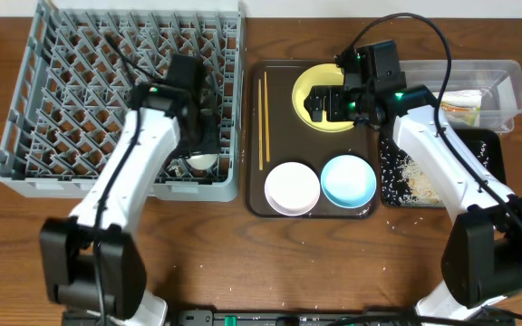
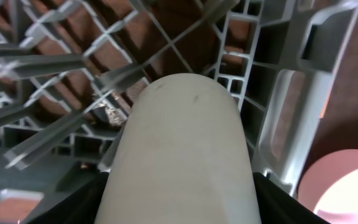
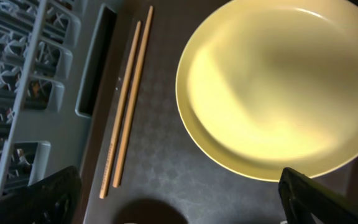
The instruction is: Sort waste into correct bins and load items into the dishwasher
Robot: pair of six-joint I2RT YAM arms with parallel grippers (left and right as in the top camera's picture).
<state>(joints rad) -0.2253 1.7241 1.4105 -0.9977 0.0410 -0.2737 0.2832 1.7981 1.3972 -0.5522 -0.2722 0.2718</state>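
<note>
The small white cup (image 2: 185, 149) fills the left wrist view, held between my left gripper's (image 2: 182, 202) black fingers, which press on both of its sides. It sits low in the front right corner of the grey dish rack (image 1: 80, 81), where the cup (image 1: 201, 163) shows under the left gripper (image 1: 198, 145). My right gripper (image 1: 330, 104) hangs open wide over the yellow plate (image 1: 311, 83), with nothing between its fingers (image 3: 36, 196). The plate (image 3: 278, 87) lies on the brown tray (image 1: 279, 91) beside the chopsticks (image 1: 263, 122). The white bowl (image 1: 293, 187) and the light blue bowl (image 1: 348, 179) stand at the tray's front.
At the right, the clear tub (image 1: 506, 81) holds a snack wrapper (image 1: 465, 107). The black tray (image 1: 489, 149) in front of it holds rice-like scraps (image 1: 415, 177). In the right wrist view, the chopsticks (image 3: 126, 99) lie close to the rack's wall (image 3: 61, 93).
</note>
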